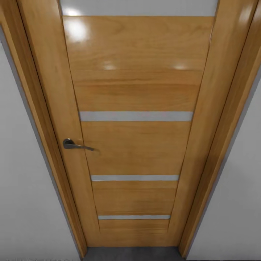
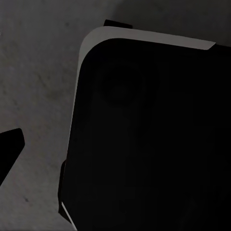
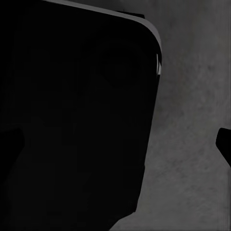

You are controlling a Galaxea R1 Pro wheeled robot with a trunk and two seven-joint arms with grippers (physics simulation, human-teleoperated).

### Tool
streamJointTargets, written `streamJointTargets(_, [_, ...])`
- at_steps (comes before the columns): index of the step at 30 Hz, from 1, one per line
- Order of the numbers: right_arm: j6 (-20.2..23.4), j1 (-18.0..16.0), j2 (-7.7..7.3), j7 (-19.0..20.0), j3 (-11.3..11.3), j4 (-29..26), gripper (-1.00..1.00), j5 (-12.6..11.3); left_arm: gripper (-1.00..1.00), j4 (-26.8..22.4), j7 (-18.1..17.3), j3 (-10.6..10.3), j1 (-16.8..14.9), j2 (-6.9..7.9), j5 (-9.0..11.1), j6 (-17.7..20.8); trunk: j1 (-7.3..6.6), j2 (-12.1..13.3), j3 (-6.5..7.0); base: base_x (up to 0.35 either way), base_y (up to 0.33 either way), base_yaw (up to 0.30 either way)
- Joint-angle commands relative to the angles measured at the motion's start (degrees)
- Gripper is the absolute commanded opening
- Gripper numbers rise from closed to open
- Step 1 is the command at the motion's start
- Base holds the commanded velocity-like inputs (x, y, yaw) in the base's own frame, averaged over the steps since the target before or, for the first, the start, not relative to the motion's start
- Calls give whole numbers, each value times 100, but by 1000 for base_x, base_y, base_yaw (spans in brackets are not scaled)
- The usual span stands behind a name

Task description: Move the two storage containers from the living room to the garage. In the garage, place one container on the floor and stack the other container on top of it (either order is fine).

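The two storage containers are out of view. A closed wooden plank door (image 1: 136, 141) with pale horizontal strips faces me close up in the head view. Its dark lever handle (image 1: 76, 145) sits at mid-height on the left. In the left wrist view, one black fingertip (image 2: 9, 147) of my left gripper (image 2: 115, 144) hangs over the dark grey floor (image 2: 38, 72), next to my black base (image 2: 154, 144). The right wrist view shows a fingertip (image 3: 225, 144) of my right gripper (image 3: 115, 144) over the same floor (image 3: 192, 144). Both grippers hold nothing.
White walls (image 1: 21, 181) flank the door frame (image 1: 43, 119) on both sides. A narrow strip of dark grey floor (image 1: 130, 253) lies at the foot of the door. My base stands very near the door.
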Motion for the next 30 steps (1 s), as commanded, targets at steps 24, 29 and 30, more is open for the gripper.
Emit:
streamJointTargets(24, [-92,-1,-4,0,-6,-21,100,40,100,-1,5,0,-1,-1,30,-11,0,-2,-4,0,0,15])
streamJointTargets(29, [-89,-1,-4,-1,-9,-21,100,36,100,-3,5,2,-2,-1,28,-11,0,-2,-4,0,0,0])
streamJointTargets(30, [-91,-1,-4,0,-9,-21,100,37,100,-2,5,1,-1,-1,27,-11,0,-2,-4,0,0,0])
